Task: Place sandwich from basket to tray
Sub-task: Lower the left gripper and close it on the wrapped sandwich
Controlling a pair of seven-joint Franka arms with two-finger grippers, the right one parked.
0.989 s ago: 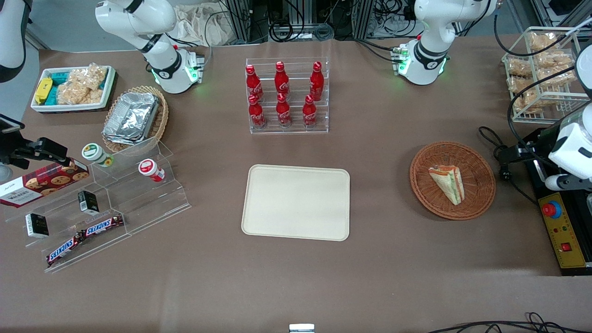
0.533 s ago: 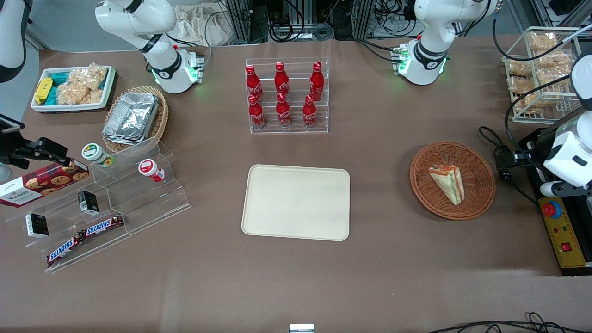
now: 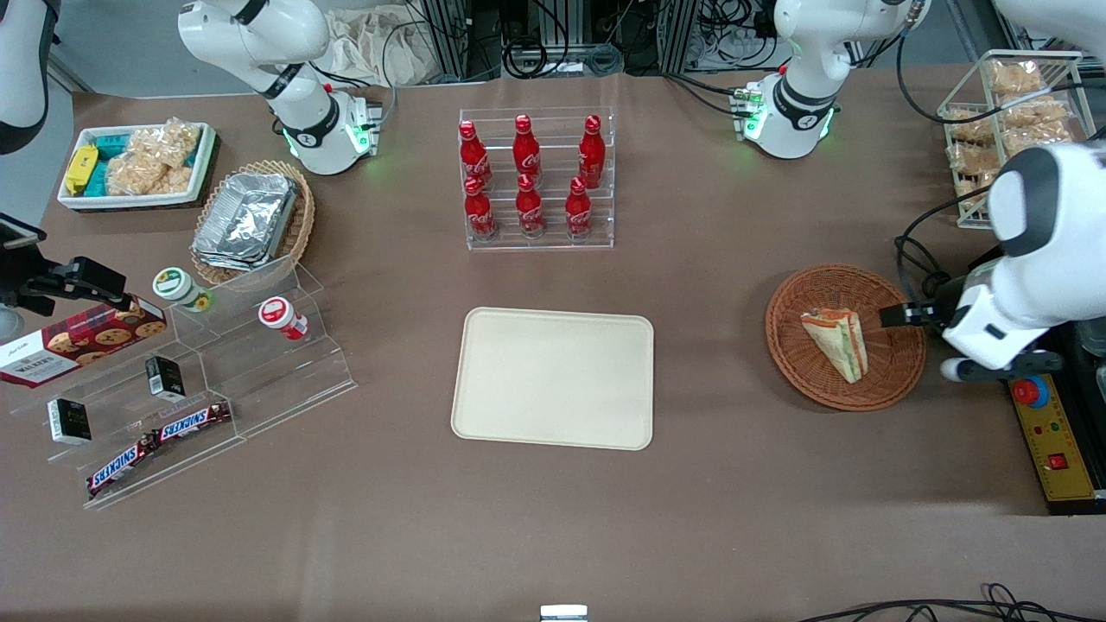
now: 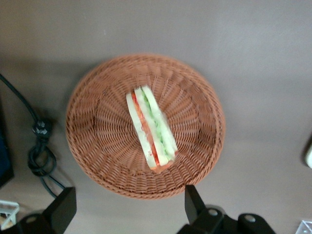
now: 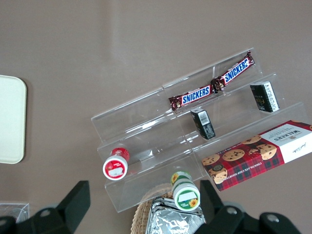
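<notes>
Reddish-brown wicker forms the round basket (image 3: pixel 845 337), which sits on the brown worktop (image 3: pixel 708 518) toward the working arm's end. In it lies the sandwich (image 3: pixel 836 343), a pale wedge on its side with green and orange-red layers showing along its edge; it rests near the basket's middle, touching nothing but the weave. The claw (image 3: pixel 899 314) hangs over the basket's rim at the edge nearest the working arm's end, just beside the sandwich but apart from it. In the left wrist view its two dark fingers (image 4: pixel 61 210) stand spread wide, one at each side of the basket (image 4: pixel 145 126), with nothing between them; the sandwich (image 4: pixel 150 127) shows ahead of the claw (image 4: pixel 127 208), lying lengthwise across the basket floor. A black cable (image 4: pixel 40 146) loops on the worktop just outside the rim. The tray (image 3: pixel 554 377), cream-beige with rounded corners, lies flat at mid-worktop, well apart from the basket and toward the parked arm's end from it, with nothing on it. Farther from the front camera than the tray stands a clear rack of red bottles (image 3: pixel 529 177).
</notes>
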